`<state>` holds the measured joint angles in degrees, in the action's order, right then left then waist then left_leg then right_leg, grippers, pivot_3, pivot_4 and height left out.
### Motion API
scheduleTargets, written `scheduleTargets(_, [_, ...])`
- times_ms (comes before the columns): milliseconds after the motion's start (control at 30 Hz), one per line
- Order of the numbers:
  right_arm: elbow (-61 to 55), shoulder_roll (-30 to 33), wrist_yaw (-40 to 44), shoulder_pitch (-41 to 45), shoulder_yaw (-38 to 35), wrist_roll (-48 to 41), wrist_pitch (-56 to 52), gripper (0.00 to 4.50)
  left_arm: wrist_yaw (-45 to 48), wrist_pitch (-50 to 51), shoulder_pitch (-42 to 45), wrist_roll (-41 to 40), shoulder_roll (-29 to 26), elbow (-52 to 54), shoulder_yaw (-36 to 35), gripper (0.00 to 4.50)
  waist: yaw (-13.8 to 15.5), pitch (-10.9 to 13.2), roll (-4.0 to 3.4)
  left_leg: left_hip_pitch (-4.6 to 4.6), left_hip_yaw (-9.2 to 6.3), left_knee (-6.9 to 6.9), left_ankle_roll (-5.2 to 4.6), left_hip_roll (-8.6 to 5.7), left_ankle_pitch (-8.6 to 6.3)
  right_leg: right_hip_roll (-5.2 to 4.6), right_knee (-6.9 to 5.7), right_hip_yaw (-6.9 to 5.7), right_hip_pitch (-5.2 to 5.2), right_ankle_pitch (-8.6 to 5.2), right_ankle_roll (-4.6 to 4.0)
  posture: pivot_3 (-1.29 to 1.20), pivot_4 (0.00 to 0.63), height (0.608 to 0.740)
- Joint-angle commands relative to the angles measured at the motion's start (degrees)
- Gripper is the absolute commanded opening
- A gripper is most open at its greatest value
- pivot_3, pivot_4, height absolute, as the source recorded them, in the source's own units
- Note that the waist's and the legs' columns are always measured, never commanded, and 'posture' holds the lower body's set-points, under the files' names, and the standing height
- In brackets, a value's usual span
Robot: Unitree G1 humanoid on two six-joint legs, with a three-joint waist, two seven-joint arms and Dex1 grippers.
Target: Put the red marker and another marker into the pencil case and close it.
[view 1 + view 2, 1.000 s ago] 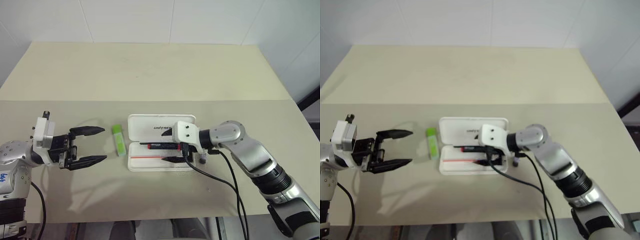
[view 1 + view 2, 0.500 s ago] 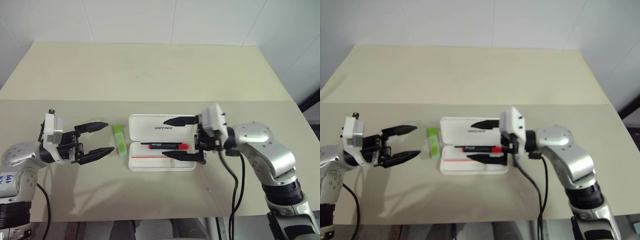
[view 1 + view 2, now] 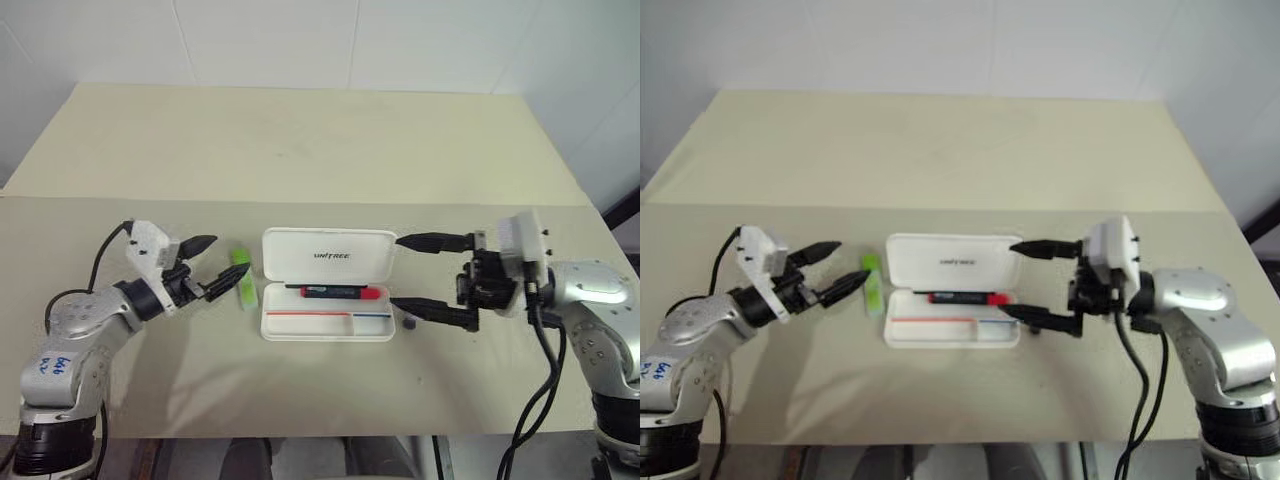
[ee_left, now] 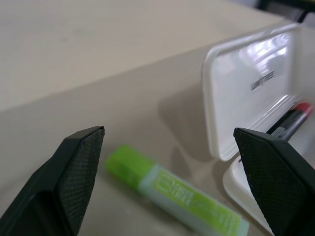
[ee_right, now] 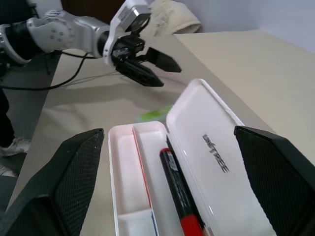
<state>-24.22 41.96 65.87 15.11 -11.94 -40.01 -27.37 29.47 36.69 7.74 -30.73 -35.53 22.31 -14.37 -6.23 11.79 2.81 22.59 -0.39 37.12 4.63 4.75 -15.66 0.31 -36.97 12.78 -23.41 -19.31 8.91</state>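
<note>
Highlighter beside open pencil case: light, stiff, probably slick; best pinched across the flat mid-body. Left gripper spread wide, empty; right gripper likewise.

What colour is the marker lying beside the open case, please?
Light lime green; the marker shows best in the left wrist view.

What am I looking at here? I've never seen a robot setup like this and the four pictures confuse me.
It is a two-armed robot at a beige table. Two pictures come from cameras in its head, two from its wrists, looking along the black fingers. On the table lies an open white pencil case with a red marker inside, a green highlighter beside it, and a small dark cylinder. The left gripper, open, reaches toward the highlighter. The right gripper is open too; neither holds anything.
</note>
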Motion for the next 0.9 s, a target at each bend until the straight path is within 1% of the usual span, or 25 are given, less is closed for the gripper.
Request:
scheduleTargets(33, [-0.3,1.4,1.3,-2.2,-3.3,-1.5,2.0,4.48,-7.6,6.6,0.2,0.9,1.8,6.8,1.5,4.5,0.2,0.0,0.01,-0.01,0.0,0.0,0.0,0.0,0.0,0.0,0.01,0.0,0.01,0.0,0.0,0.0,0.15,0.74])
scheduleTargets(167, [1.6,2.1,1.9,-4.1,-3.6,0.4,4.3,4.48,-15.7,13.5,1.2,2.5,5.0,9.9,2.6,4.5,0.3,0.0,0.01,-0.03,0.01,0.03,0.01,-0.03,0.01,0.0,0.03,0.03,0.05,0.02,0.03,0.0,0.15,0.74])
scheduleTargets(333, [3.0,2.9,2.1,-4.3,-3.1,1.1,5.4,4.48,-21.4,20.5,3.1,4.5,6.3,10.7,3.6,4.5,0.3,0.0,0.02,-0.18,0.0,0.03,0.07,-0.04,0.04,0.02,0.01,0.06,0.16,0.03,0.04,0.0,0.15,0.74])
scheduleTargets(500, [3.8,3.1,2.0,-4.0,-2.7,1.6,6.0,4.48,-22.9,24.3,4.9,6.3,5.8,9.6,4.6,4.5,0.3,0.0,0.02,-0.2,0.0,0.02,0.09,-0.07,0.05,0.01,0.04,0.09,0.19,0.04,0.06,0.0,0.15,0.74])
scheduleTargets(733, [4.1,3.2,1.6,-3.7,-2.3,2.2,6.2,4.48,-22.1,24.8,7.8,8.4,5.8,6.3,7.6,4.5,0.7,0.0,0.02,-0.19,-0.02,0.01,0.1,-0.08,0.06,0.01,0.07,0.08,0.2,0.04,0.06,0.0,0.15,0.74])
scheduleTargets(900, [4.0,3.2,1.3,-3.7,-2.3,2.5,6.1,4.48,-22.2,27.8,10.1,9.9,5.4,4.4,10.1,4.5,1.0,0.0,0.02,-0.2,-0.01,0.0,0.11,-0.08,0.06,0.02,0.07,0.08,0.2,0.04,0.06,0.0,0.15,0.74])
